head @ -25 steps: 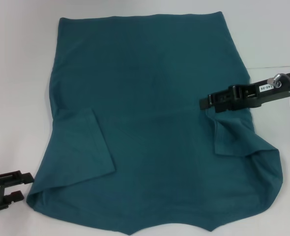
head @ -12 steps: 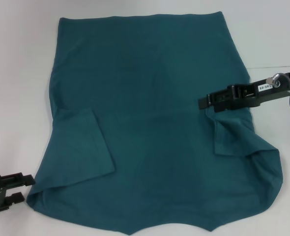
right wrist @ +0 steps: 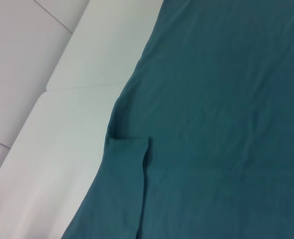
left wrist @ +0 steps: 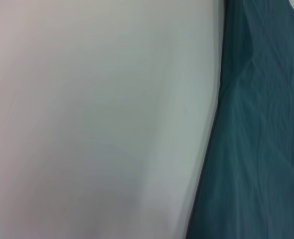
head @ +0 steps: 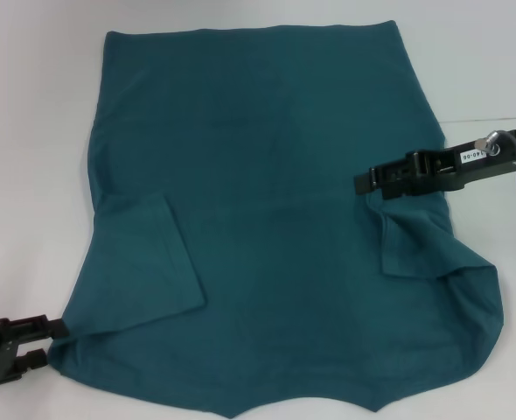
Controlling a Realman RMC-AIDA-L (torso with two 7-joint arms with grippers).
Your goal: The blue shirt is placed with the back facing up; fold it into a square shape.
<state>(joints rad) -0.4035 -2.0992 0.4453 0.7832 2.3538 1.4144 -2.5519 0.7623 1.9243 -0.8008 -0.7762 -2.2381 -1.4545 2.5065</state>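
Left end effector (head: pixel 55 343) low at near-left, fingers parted, right end effector (head: pixel 360 185) extended inward

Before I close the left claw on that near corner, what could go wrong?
The left claw sits right at the shirt edge, so it may pinch only one layer or slip off. The right claw hovers over the folded-in sleeve; lifting unevenly could undo that fold.

the blue shirt (head: pixel 267 219) is spread flat on the white counter (head: pixel 31 131), both sleeves folded inward. the left hand (head: pixel 52 341) is seen touching its near-left corner, the right hand (head: pixel 363 184) over the right sleeve fold.
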